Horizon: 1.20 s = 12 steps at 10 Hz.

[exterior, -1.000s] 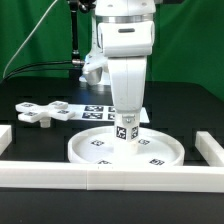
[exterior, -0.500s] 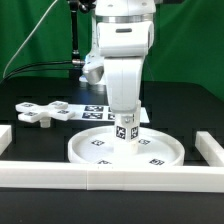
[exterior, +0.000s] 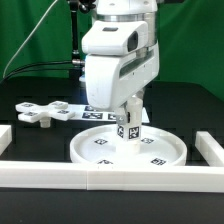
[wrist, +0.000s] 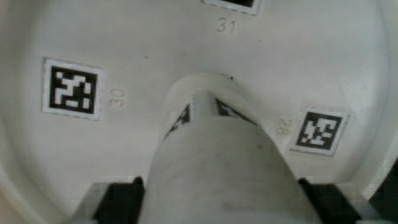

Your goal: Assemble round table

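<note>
Cross (exterior: 42,113) raised on short stem on desk (exterior: 40,138), exterior view's left, well apart from disc: likely waiting its turn. Disc (exterior: 75,152) rim-up at centre, serving as base. Leg (exterior: 127,131) near upright on disc middle. Gripper (exterior: 128,108) pinches leg's upper part, wrist askew, probably to screw leg in.

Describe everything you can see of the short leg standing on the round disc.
The leg is a short, thick white cylinder, plastic by its look, with black-and-white square tags on its side. It stands roughly upright near the middle of the round disc, its lower end on or just above the disc's floor; whether they touch cannot be told. The gripper clasps its upper part, with one dark finger at each side in the wrist view. Nothing else touches it.
</note>
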Each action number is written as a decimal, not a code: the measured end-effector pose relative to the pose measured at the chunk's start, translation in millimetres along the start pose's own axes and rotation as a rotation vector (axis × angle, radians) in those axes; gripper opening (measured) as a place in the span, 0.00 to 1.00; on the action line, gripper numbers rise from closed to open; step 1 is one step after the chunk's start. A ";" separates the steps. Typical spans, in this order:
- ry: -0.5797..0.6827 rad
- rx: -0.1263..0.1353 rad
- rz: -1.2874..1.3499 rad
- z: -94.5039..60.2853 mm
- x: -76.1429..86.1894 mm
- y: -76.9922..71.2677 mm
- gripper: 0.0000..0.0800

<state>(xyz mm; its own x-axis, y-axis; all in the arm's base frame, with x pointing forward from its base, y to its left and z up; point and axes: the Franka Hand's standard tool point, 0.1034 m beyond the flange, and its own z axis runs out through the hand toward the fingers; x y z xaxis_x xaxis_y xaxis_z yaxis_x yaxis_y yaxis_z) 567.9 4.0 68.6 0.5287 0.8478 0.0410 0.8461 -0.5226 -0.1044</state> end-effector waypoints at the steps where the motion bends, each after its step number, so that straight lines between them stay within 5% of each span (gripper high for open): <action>1: 0.000 0.000 0.029 -0.2 0.2 -0.1 0.51; 5: 0.005 -0.004 0.339 0.2 5.2 -3.4 0.51; 12: 0.029 0.036 0.958 0.5 24.1 -15.3 0.51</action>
<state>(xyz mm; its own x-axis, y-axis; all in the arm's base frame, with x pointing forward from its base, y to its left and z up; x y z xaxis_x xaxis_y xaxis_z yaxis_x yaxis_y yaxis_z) 567.6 32.5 70.7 0.9969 0.0592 -0.0527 0.0515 -0.9892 -0.1371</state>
